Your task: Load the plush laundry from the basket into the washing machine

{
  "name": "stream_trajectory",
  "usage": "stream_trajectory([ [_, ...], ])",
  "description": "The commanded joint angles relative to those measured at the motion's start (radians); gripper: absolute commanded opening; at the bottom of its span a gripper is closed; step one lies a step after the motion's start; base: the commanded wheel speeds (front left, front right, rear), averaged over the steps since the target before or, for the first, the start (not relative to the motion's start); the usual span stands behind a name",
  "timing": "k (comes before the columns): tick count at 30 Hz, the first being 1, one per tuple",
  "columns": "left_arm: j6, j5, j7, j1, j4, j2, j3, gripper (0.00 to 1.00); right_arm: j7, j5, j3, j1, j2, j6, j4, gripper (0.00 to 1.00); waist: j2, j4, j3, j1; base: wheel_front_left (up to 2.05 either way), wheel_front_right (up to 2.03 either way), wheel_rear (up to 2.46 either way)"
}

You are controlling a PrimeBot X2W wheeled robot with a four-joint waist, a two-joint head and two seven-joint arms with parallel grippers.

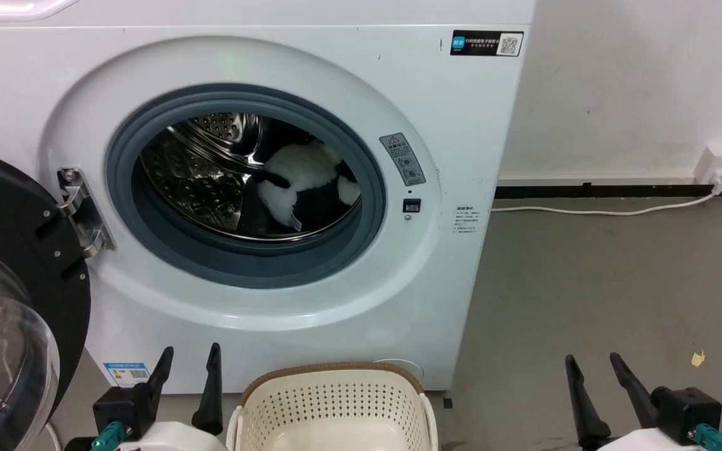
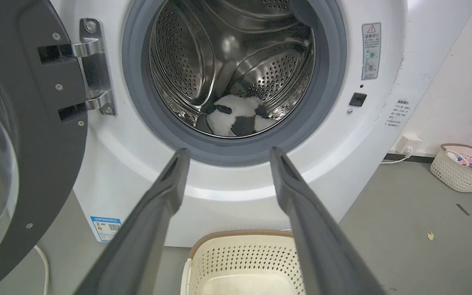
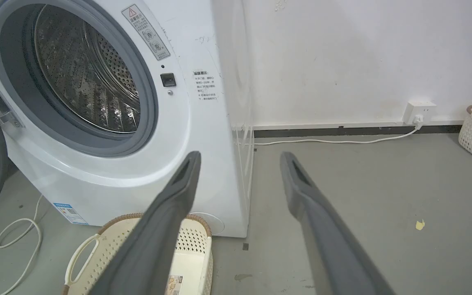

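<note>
Plush laundry [image 1: 301, 181], one panda toy, lies in the drum of the washing machine [image 1: 398, 300], so loading looks done. One basket [image 1: 336, 371] sits below the porthole for a short lift. My two hands, left hand [image 1: 190, 351] and right hand [image 1: 591, 360], hang low either side of it, fingers apart, holding nothing.

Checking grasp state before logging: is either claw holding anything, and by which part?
Nothing is held. Left claw and right claw are both open and empty; the panda lies in the drum.
</note>
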Motion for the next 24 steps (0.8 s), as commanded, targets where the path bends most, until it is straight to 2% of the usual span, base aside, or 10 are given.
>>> stream_trajectory([
  [1, -0.005, 0.005, -0.006, 0.015, 0.004, -0.003, -0.002, 1.0, -0.007, 0.008, 0.003, 0.012, 0.002, -0.001, 0.005, 1.0, 0.0, 0.001, 0.0, 0.0, 0.0, 0.0, 0.0],
  [24, -0.011, -0.001, -0.008, 0.013, -0.003, -0.032, 0.022, 1.0, -0.013, 0.023, 0.008, 0.001, 0.002, -0.001, 0.011, 1.0, 0.0, 0.006, 0.012, 0.0, 0.0, 0.0, 0.0],
])
